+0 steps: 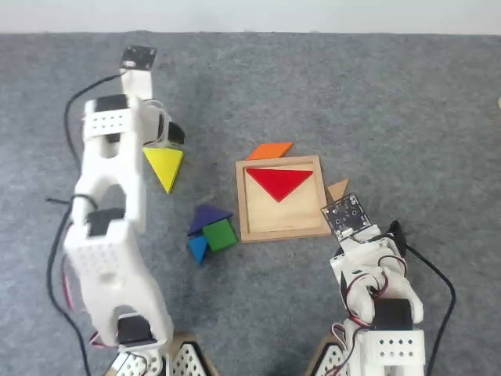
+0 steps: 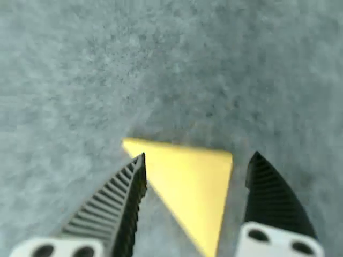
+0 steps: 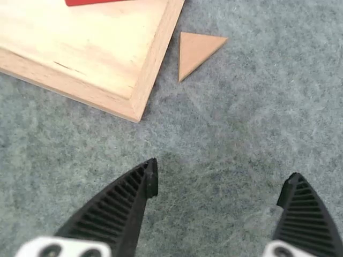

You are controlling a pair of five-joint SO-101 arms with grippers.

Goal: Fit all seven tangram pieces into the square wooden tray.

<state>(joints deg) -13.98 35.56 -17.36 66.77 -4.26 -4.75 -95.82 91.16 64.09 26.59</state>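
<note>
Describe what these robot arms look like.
Both are blocky white plastic: left arm and right arm, with black motors at joints and thin black cables. The left gripper and right gripper end in pointed, ribbed black fingers. A dark circuit board tops each wrist.

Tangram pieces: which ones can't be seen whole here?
Tan triangle: high view, partly hidden by the right arm's camera board.
Red triangle: right wrist view, cut off by the picture's edge.
Yellow triangle: left wrist view, one corner cut off by the edge.
Blue piece: high view, partly hidden by the green piece.

The red triangle is showing against the pale wooden tray, the yellow triangle against mottled grey carpet
</note>
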